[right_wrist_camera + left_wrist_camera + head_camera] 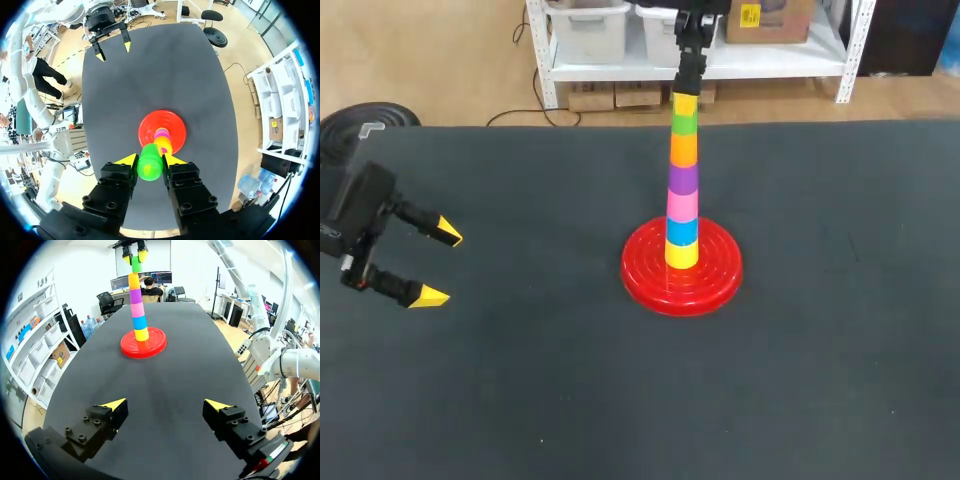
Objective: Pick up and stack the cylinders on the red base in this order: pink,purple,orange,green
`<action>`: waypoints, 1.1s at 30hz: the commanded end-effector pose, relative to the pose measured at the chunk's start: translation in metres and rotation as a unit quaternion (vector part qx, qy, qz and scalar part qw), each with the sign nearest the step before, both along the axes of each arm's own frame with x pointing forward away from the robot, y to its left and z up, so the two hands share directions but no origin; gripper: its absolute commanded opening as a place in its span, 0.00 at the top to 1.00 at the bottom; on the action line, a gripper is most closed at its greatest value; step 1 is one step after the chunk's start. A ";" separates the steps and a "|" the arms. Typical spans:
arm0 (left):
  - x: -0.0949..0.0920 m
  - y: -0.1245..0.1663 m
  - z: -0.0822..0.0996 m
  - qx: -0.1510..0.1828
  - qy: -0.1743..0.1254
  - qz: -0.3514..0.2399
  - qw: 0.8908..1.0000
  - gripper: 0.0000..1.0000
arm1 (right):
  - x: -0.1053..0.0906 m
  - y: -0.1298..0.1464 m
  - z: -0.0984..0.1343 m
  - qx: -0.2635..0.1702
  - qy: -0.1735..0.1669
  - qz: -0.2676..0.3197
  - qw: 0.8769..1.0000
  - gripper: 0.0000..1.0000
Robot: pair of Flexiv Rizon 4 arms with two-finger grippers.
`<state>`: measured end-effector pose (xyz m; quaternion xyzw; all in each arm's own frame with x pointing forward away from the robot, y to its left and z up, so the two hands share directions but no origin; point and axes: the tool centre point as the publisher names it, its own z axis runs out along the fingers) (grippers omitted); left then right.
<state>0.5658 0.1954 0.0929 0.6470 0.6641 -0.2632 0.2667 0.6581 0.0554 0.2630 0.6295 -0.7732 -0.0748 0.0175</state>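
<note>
On the dark table (520,400), the red base (650,275) is being shown slightly toward three o'clock of the middle, and a straight column of cylinders is being carried on it. From the base upward the column is being made up of a yellow cylinder (682,254), a blue cylinder (682,231), the pink cylinder (682,205), the purple cylinder (683,178), the orange cylinder (684,149) and, at the very top, the green cylinder (685,124), which is being seen seated on the orange one. The green cylinder is being gripped from above by the right gripper (686,103), whose arm is being brought in from twelve o'clock of the base; in the right wrist view its two yellow-tipped fingers (127,160) are being pressed against the green cylinder from opposite sides, at nine and three o'clock of it, so the jaws are being held closed on that piece, with the red base being seen directly beneath. The left gripper (438,264) is being held well apart from the stack, at about nine o'clock of the base, near the table's edge on that side. Its jaws are being kept wide open with nothing between them, and in the left wrist view the stack is being seen far ahead of them, at twelve o'clock.
</note>
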 end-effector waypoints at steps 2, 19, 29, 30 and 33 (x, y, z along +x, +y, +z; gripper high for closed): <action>0.000 0.001 -0.001 -0.001 -0.001 -0.001 1.000 0.00 | 0.003 0.000 -0.005 0.002 0.001 0.001 1.000 1.00; 0.000 0.001 -0.001 -0.001 -0.001 -0.001 1.000 0.00 | 0.002 -0.003 0.001 0.014 -0.008 -0.001 1.000 1.00; 0.000 0.001 -0.001 -0.001 -0.001 -0.001 1.000 0.00 | 0.006 -0.004 0.001 0.003 -0.003 0.000 1.000 1.00; 0.000 0.001 -0.001 -0.001 -0.001 -0.001 1.000 0.00 | 0.006 -0.004 0.000 0.003 -0.002 0.000 1.000 1.00; 0.000 0.001 -0.001 -0.001 -0.001 -0.001 1.000 0.00 | 0.007 -0.003 -0.001 0.003 0.001 0.001 1.000 1.00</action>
